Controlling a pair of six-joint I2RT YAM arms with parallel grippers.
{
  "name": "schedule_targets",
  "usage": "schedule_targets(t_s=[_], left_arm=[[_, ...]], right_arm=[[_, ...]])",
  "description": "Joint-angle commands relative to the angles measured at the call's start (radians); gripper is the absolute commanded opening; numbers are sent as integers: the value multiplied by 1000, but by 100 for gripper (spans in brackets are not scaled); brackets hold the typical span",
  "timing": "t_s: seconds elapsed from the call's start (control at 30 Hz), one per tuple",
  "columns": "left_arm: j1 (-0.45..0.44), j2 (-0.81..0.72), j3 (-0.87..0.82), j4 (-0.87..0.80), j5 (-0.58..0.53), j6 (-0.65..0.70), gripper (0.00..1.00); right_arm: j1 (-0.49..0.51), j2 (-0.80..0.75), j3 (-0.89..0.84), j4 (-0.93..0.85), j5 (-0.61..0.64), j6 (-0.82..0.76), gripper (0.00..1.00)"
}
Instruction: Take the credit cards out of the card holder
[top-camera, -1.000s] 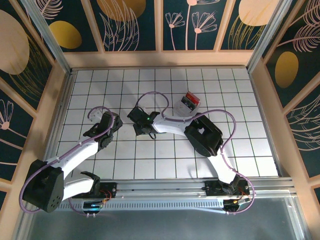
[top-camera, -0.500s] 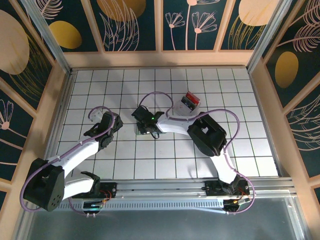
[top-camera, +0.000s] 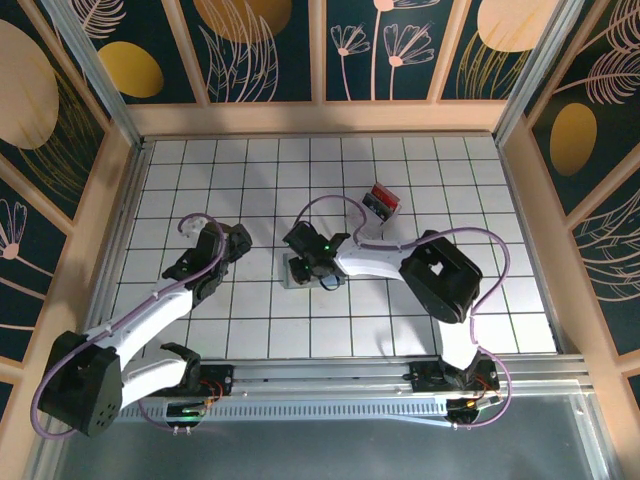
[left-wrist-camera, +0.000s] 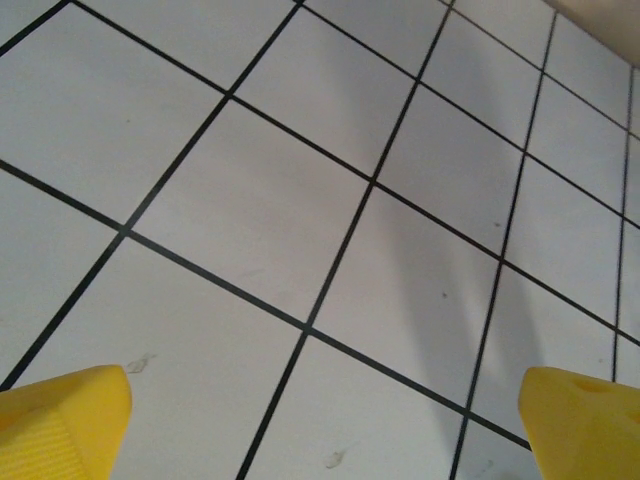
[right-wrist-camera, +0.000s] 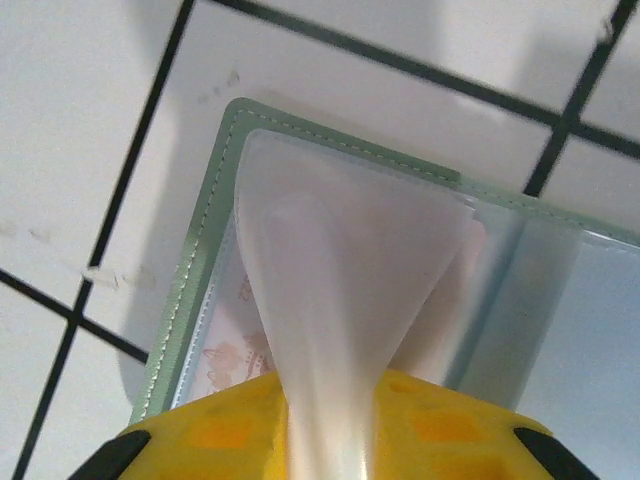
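Right gripper (right-wrist-camera: 330, 435) nipped closed on a translucent plastic sleeve (right-wrist-camera: 340, 260) of the flat grey-green stitched card holder (right-wrist-camera: 185, 310), holder lay open at top-view centre on white tiled table (top-camera: 400, 170), left gripper (left-wrist-camera: 325, 415) gaped wide over tiles

Matt card holder (right-wrist-camera: 192, 300), translucent plastic sleeve (right-wrist-camera: 340, 290)
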Motion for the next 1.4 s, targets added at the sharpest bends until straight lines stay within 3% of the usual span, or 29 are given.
schedule_targets(t_s=[0.0,0.63,1.1,1.37], left_arm=[[-17,-9,-11,27,7,14,99],[-19,-16,18,-1,-29,26,99],[-23,3,32,5,-2,72,99],[-146,90,88,11,-46,126,99]], right_arm=[[16,-49,-29,-63,73,-8,28],[17,-105,-9,-142,293,44,47],[-12,-136,-64,-177,368,90,47],[-66,-172,-128,-142,345,105,45]])
